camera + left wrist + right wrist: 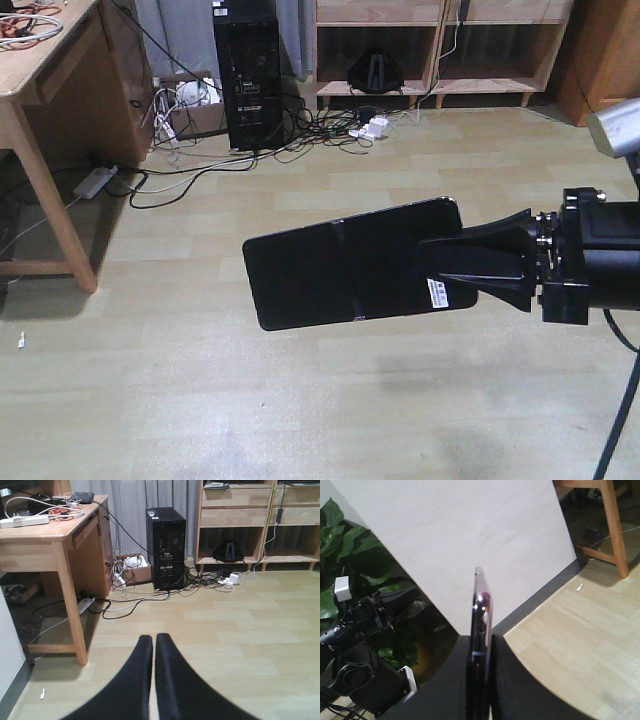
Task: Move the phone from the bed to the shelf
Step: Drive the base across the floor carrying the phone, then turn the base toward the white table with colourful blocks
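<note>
The phone (pixel 350 265), a glossy black slab with a crease across its middle and a white barcode sticker near the held end, hangs in the air above the floor. My right gripper (pixel 432 262) comes in from the right and is shut on that end. The right wrist view shows the phone (pixel 481 605) edge-on, its pinkish rim standing up between the two black fingers (pixel 457 675) of the right gripper (pixel 480 642). My left gripper (pixel 154 641) is shut with nothing in it, pointing at the floor. The light wooden shelf (pixel 380 90) (pixel 235 517) stands against the far wall. The bed is out of view.
A brown desk (pixel 50 60) stands at the left with a power strip (pixel 95 182) under it. A black computer tower (pixel 247 70) and tangled cables (pixel 320 125) lie before the shelf. A black bag (pixel 375 72) sits on its bottom board. A white wall (pixel 470 530) and plant (pixel 350 545) are beside me.
</note>
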You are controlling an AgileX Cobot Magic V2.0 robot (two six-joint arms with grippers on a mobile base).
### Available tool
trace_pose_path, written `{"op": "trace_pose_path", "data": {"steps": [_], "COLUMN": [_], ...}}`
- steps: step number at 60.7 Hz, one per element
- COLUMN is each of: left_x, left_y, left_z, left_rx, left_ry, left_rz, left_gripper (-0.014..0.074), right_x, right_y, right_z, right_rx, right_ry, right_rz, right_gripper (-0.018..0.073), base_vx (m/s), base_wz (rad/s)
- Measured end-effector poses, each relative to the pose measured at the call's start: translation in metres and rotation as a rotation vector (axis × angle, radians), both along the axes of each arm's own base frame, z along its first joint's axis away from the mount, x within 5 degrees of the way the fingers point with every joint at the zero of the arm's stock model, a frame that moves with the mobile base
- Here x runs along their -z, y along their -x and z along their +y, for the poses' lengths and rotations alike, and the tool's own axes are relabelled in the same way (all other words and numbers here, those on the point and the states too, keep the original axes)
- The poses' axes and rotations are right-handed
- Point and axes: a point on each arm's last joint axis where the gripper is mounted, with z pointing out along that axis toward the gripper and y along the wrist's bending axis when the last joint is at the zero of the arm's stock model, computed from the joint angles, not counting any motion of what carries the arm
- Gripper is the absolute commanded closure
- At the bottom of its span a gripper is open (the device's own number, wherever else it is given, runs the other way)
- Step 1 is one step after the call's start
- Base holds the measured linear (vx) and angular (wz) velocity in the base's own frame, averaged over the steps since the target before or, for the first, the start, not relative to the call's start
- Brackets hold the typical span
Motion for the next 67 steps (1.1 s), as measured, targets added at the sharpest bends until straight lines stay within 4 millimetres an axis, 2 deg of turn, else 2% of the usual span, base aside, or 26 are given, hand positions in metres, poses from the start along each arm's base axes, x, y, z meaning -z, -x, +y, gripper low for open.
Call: {"op": "trace_pose_path", "data": {"steps": [32, 67], "left_x": [0.0000, 0.0000], "left_y": [0.0000, 0.0000], "left_z": [0.0000, 0.0000], "left_rx": [0.000, 0.000], "left_ry": [0.000, 0.000], "left_rz": [0.000, 0.000], "left_gripper": [0.0596, 0.0596], "right_x": [0.0000, 0.0000], "right_y": [0.0000, 0.0000], "right_z": [0.0000, 0.0000], "right_rx": [0.000, 0.000], "right_ry": [0.000, 0.000], "right_rz": [0.000, 0.000], "right_gripper": [0.0564, 0.0564], "base_vx": [0.27, 0.22], "base_wz": [-0.11, -0.46]}}
